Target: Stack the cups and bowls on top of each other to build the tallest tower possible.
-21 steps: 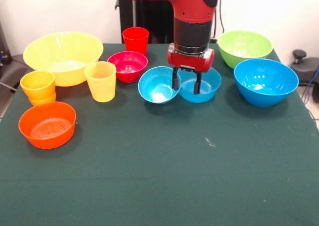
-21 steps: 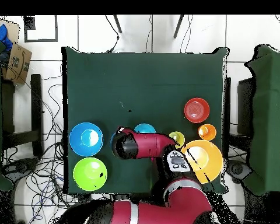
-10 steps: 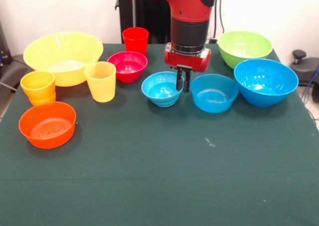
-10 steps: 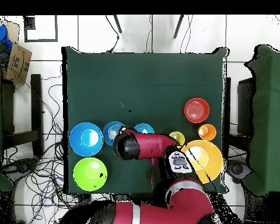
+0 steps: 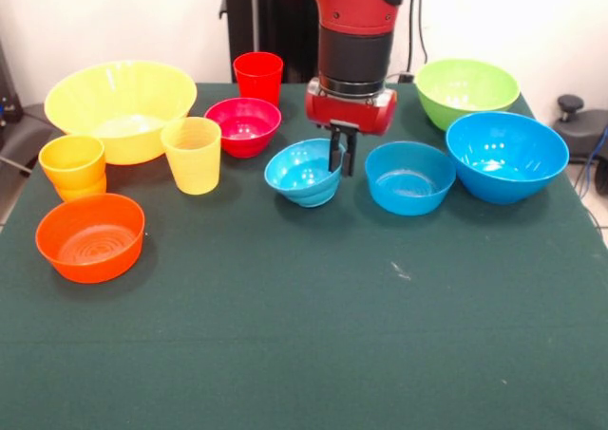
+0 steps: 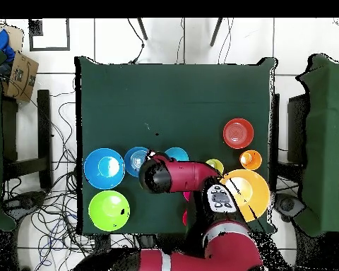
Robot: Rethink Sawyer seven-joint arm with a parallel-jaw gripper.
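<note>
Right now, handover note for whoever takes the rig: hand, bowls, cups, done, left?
Hand: shut on the rim of a small blue bowl, which is tilted, seemingly part lifted.
Second small blue bowl beside it, then large blue bowl and green bowl.
Other side: magenta bowl, red cup, yellow cup, big yellow bowl, orange-yellow cup, orange bowl.
Done: no bowls stacked; the other bowls sit singly on the table.
Left: the whole tower.

Place: a robotics lab.
Floor: white tiles (image 6: pixel 59 42) strewn with loose cables (image 6: pixel 59 141).
Furniture: green-clothed tabletop (image 6: pixel 179 99), cardboard box (image 6: pixel 18 76) alongside.
</note>
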